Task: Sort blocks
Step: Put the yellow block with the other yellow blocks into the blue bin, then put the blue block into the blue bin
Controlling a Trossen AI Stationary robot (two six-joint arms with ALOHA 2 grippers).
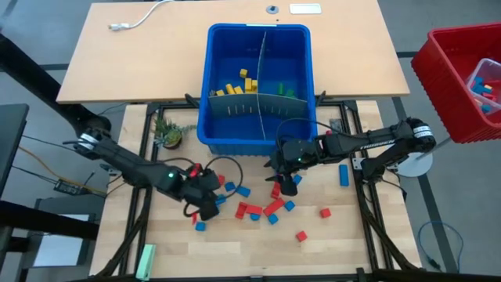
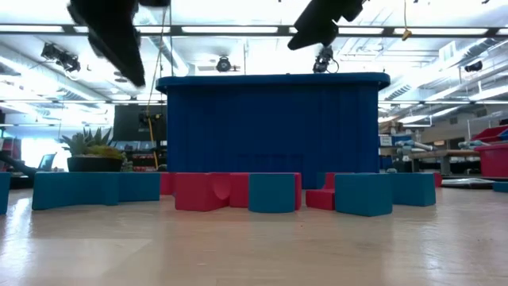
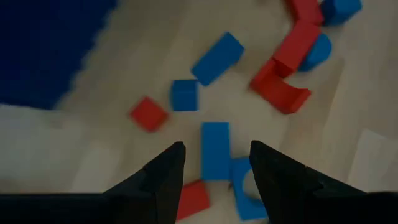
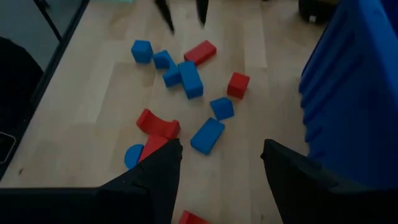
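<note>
Red and blue blocks [image 1: 258, 210] lie scattered on the wooden table in front of the blue bin [image 1: 223, 133]. In the bin, yellow blocks [image 1: 235, 86] lie left of the divider and green blocks [image 1: 283, 89] right of it. My left gripper [image 3: 217, 144] hovers open above the left end of the scatter, with a blue block [image 3: 215, 149] showing below, between its fingers. My right gripper [image 4: 221, 142] hovers open close to the bin's front wall, above a blue block [image 4: 207, 135]. In the low view both grippers [image 2: 111, 32] [image 2: 317, 24] hang well above the blocks.
A red crate [image 1: 462, 78] with more pieces stands off the table at the right. A small potted plant [image 1: 168, 135] sits left of the bin. A pale green bar [image 1: 145, 261] lies at the near left. Single blocks [image 1: 343, 174] [image 1: 300, 236] lie apart toward the right.
</note>
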